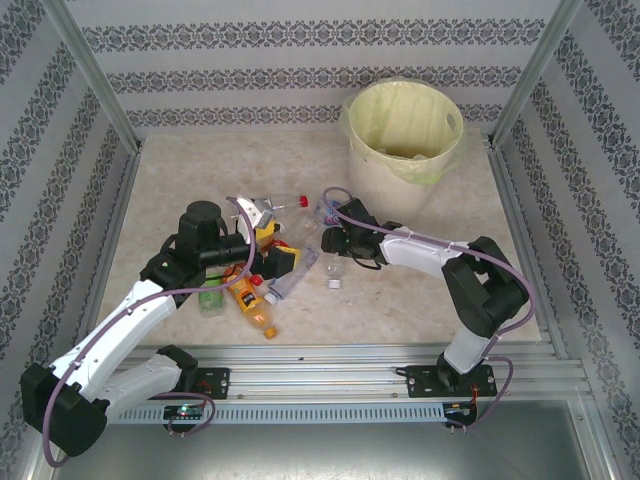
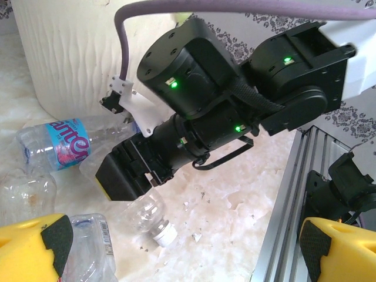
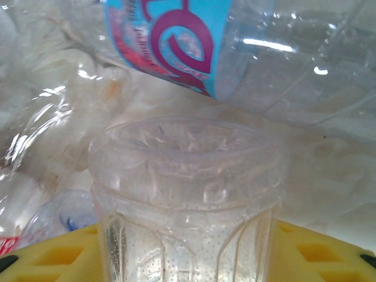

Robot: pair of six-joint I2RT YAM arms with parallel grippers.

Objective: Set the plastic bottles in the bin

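Several plastic bottles lie in a pile [image 1: 262,278] at mid-table, among them an orange one [image 1: 250,297] and a green one [image 1: 211,296]. My right gripper [image 1: 335,250] is shut on a clear ribbed bottle [image 3: 188,194] with a white cap [image 2: 162,234], held between its yellow fingers [image 3: 320,252], cap end low over the table. A blue-labelled bottle [image 3: 176,41] lies just beyond it. My left gripper [image 2: 182,249] stands open over the pile's right side, nothing between its yellow fingers [image 2: 35,244]. The bin [image 1: 403,140] stands at the back right, holding a few bottles.
A clear bottle with a barcode label [image 2: 88,249] lies well below my left gripper's left finger. A red-capped bottle [image 1: 290,205] lies behind the pile. Metal rails [image 1: 350,360] run along the near edge; patterned walls enclose the table. Open tabletop [image 1: 400,300] lies right of the pile.
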